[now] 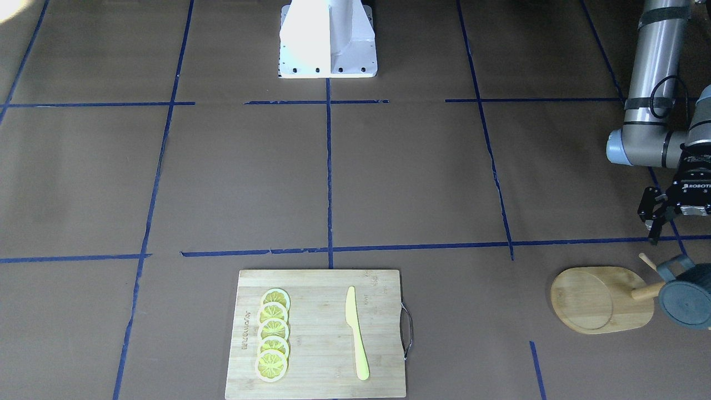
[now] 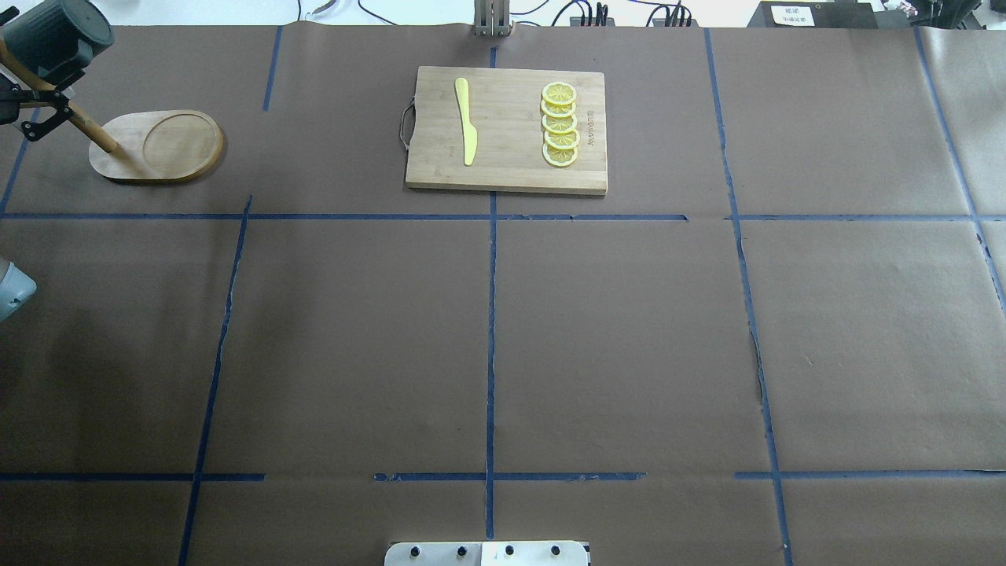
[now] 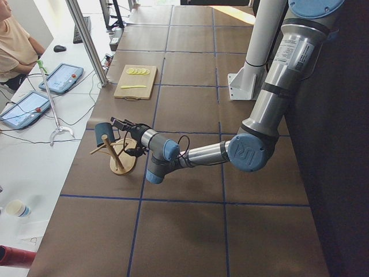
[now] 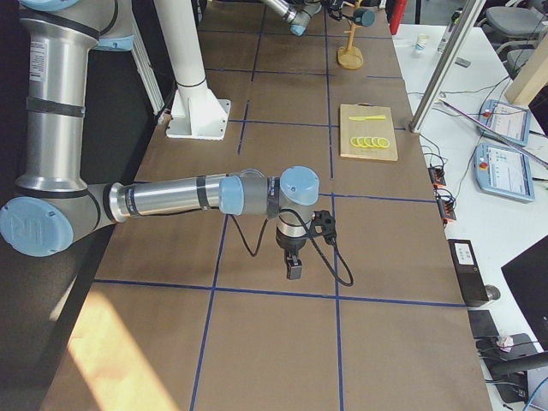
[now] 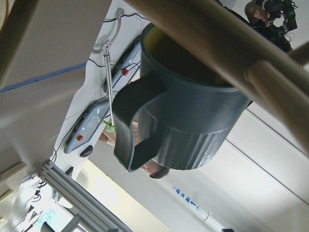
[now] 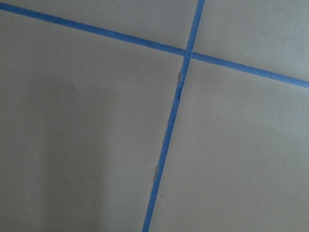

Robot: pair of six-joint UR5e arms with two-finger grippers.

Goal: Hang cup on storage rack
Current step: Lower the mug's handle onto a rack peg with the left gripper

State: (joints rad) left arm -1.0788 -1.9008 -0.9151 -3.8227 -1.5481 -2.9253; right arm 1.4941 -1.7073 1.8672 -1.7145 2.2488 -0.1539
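Left gripper point(image 1: 655, 225) is seen spread open, nothing held, just clear of the cup point(image 1: 689, 303), which is hung on a rack point(image 1: 625, 314) peg.

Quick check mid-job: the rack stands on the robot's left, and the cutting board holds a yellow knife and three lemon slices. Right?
Not quite. The cutting board holds five lemon slices, not three, as the overhead exterior view shows. The rest stands: the yellow knife lies on the board, and the rack is on the robot's left.
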